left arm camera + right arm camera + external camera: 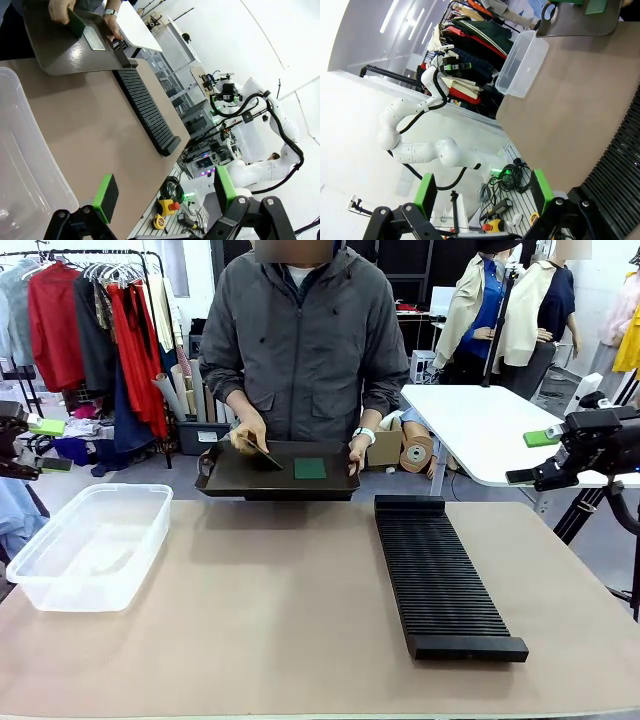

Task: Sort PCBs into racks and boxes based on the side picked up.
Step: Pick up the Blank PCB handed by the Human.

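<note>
**Item 1, PCBs (two).** Both are found at the black tray (225,480), which is held by a person at the far edge of the table (300,640).
- The flat PCB (310,468) is laid on the tray's right half. It is seen as a small green rectangle with an even face (any fine pattern is too small to be made out).
- The tilted PCB (265,453) is pinched in the person's hand (248,432) over the tray's left half. It is turned nearly edge-on to the front camera, so it is seen as a thin dark sliver. Whether its lower end touches the tray cannot be told.
- The tray's right rim is gripped by the other hand (358,452).

**Item 2, rack (440,580).** It is long, narrow and black, and is ribbed all over with fine cross slots. It is laid lengthwise on the table, right of the middle, with its far end near the tray.

**Item 3, box (90,540).** It is a clear, shallow tub with rounded corners and a rolled rim. It is set at the table's left side, well apart from the rack.

**Item 4, left gripper (165,192).** The jaws are spread wide and nothing is gripped. It is held high up, off the table's left side.

**Item 5, right gripper (484,192).** The jaws are spread wide and nothing is gripped. It is held off the table's right side.
</note>
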{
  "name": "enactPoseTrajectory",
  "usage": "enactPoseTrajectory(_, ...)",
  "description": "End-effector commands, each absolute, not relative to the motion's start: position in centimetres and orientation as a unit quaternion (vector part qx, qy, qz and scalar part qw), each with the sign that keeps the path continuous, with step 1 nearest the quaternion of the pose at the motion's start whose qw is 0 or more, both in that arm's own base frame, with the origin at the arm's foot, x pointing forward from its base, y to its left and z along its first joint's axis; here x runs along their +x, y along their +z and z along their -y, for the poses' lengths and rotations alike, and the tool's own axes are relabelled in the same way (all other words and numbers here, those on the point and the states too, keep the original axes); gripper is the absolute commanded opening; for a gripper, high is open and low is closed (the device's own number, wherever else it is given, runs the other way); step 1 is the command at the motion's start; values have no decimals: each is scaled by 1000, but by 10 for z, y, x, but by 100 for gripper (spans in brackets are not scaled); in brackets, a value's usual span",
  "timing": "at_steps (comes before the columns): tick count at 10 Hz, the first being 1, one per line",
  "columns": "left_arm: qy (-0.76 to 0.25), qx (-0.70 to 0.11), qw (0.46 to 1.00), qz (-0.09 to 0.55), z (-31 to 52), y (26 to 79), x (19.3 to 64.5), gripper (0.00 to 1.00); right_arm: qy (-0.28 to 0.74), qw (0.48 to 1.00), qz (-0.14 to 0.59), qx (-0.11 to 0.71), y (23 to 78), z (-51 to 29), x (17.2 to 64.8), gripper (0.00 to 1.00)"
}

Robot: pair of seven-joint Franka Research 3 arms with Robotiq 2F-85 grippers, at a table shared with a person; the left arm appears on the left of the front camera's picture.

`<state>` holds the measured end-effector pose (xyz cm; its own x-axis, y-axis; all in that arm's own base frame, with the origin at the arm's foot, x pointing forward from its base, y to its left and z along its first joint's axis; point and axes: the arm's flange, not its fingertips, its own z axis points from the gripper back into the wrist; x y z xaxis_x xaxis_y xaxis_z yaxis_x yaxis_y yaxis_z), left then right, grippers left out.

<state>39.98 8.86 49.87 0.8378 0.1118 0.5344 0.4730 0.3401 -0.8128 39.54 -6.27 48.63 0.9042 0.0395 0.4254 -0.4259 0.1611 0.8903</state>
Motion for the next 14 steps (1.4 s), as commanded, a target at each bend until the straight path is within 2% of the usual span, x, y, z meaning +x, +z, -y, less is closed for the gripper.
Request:
enactPoseTrajectory(1,-112,-565,775,259,-89,500,400,100,149,747,153,630,489,62,396,100)
enactPoseTrajectory(14,-112,-565,775,259,-89,500,400,100,149,747,153,630,489,62,396,100)
